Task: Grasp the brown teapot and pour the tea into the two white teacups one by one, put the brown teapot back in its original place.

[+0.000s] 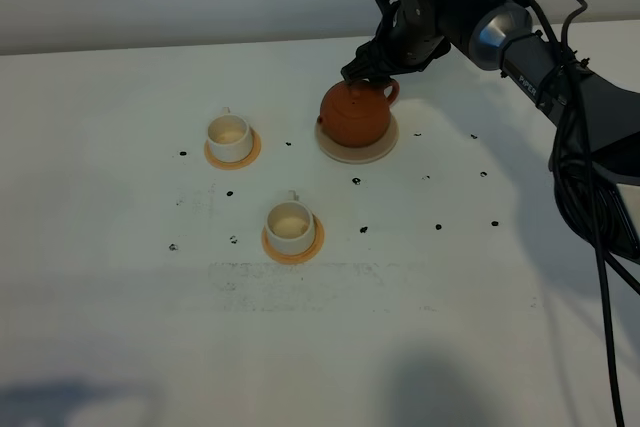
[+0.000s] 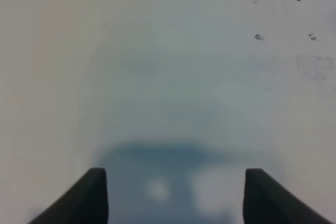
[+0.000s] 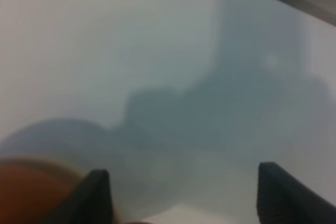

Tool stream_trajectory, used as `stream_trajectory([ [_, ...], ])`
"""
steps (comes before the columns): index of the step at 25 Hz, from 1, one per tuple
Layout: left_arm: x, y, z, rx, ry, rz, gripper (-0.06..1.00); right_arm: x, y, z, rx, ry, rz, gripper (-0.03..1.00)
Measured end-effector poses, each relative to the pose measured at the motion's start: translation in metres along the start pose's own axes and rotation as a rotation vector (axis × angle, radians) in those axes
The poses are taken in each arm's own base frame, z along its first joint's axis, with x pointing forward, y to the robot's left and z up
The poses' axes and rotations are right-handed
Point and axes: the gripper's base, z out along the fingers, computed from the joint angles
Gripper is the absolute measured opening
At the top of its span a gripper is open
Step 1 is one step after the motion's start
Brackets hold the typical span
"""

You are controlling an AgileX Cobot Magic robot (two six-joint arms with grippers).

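Position of brown teapot [image 1: 354,113]: upright, lid on, seated on cream saucer [image 1: 357,156] toward rear of desk [image 1: 120,327]. Far teacup [image 1: 229,134] and near teacup [image 1: 290,222] are each set on an orange coaster, well apart from the pot. Cup contents cannot be determined.

Right tool [image 1: 372,69] is positioned just above and behind the pot, close to the loop handle [image 1: 392,93]. In the wrist view its fingers are spread wide w/ nothing between them, and the pot is seen blurred beside one finger. No grip is made yet. Left tool [image 2: 173,187] is likewise spread apart, nothing held, over desk surface.

Handling, est.: the clay pot is judged rigid, brittle and fairly heavy for its size if filled. The smooth wall is likely slippery. The loop handle is recommended as grip pt., fingers closed across it. The lid is probably loose and may be lost at steep tilt.
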Motion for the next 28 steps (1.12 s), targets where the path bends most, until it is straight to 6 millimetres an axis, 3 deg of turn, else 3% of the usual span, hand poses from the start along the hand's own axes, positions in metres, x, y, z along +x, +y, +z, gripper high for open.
stream_trajectory([
  [28, 0.0, 0.0, 0.0, 0.0, 0.0, -0.001, 0.55, 0.003, -0.003, -0.01, -0.01, 0.068, -0.012, 0.59],
])
